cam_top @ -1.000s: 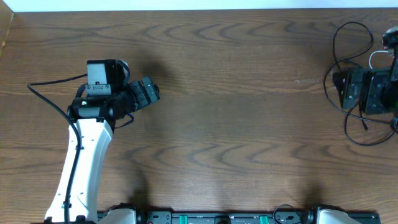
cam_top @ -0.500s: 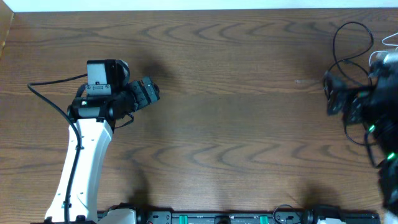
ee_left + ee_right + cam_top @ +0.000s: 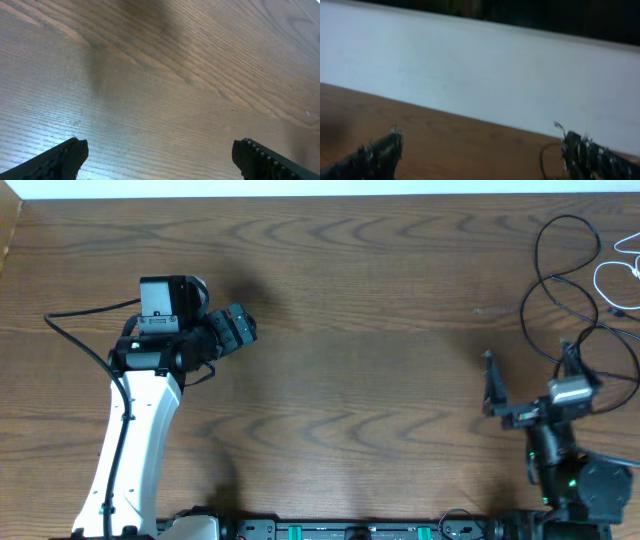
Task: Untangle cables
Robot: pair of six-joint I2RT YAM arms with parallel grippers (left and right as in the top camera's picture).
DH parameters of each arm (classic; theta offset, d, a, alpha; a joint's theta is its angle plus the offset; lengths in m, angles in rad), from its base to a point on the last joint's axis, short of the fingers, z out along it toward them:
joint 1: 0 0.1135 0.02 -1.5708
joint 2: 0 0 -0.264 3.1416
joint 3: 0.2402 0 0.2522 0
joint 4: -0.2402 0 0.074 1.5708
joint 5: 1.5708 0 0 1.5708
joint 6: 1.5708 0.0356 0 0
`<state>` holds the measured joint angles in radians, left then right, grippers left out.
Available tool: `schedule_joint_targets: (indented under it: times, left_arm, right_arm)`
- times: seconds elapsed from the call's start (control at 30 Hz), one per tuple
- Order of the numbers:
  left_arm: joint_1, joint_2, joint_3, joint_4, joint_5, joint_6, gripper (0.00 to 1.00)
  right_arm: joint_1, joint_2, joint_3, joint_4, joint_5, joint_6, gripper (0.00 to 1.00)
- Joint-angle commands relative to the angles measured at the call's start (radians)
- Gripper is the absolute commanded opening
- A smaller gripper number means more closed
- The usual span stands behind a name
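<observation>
The brown wooden table (image 3: 380, 330) is taking up almost the whole overhead view, with a white strip (image 3: 485, 75) running along its far edge. The left arm (image 3: 135, 440), white and long, is reaching up from the near edge over the left part of the table. The right arm (image 3: 575, 480), dark and folded low, is sitting at the near right corner.

The left gripper (image 3: 243, 327) is pointing right and hovering over bare wood. Its fingers (image 3: 60, 157) are standing wide apart in the wrist view, with nothing between them. The right gripper (image 3: 528, 370) is also gaping wide and holding nothing. Its two fingers (image 3: 375, 155) are sitting at opposite edges of its own wrist view and aiming toward the table's far edge.

The cables are lying at the far right side of the table, well apart from the left gripper. The black cable (image 3: 545, 280) is looping in big open curves, one strand passing close by the right gripper's outer finger. Whether it is touching is unclear. The white cable (image 3: 608, 280) is curling at the right edge, beside the black one.
</observation>
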<state>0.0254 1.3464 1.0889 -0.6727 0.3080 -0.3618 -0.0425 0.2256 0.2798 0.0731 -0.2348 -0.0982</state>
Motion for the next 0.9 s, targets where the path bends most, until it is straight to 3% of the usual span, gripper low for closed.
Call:
schedule_joint_targets:
  times: [0.0,0.3,0.57,0.87]
  left_arm:
    - [0.003,0.006,0.008,-0.001,-0.013,0.010,0.98]
    - [0.003,0.006,0.008,-0.001,-0.013,0.010,0.98]
    - [0.003,0.006,0.008,-0.001,-0.013,0.010,0.98]
    - [0.003,0.006,0.008,-0.001,-0.013,0.010,0.98]
  right_arm:
    - [0.016,-0.064,-0.092,0.047,-0.012,0.002,0.99]
    - [0.038,-0.169,-0.275,0.137,-0.016,0.008,0.99]
    - [0.039,-0.220,-0.274,-0.135,-0.063,0.009,0.99]
    - [0.038,-0.213,-0.274,-0.125,-0.060,0.008,0.99]
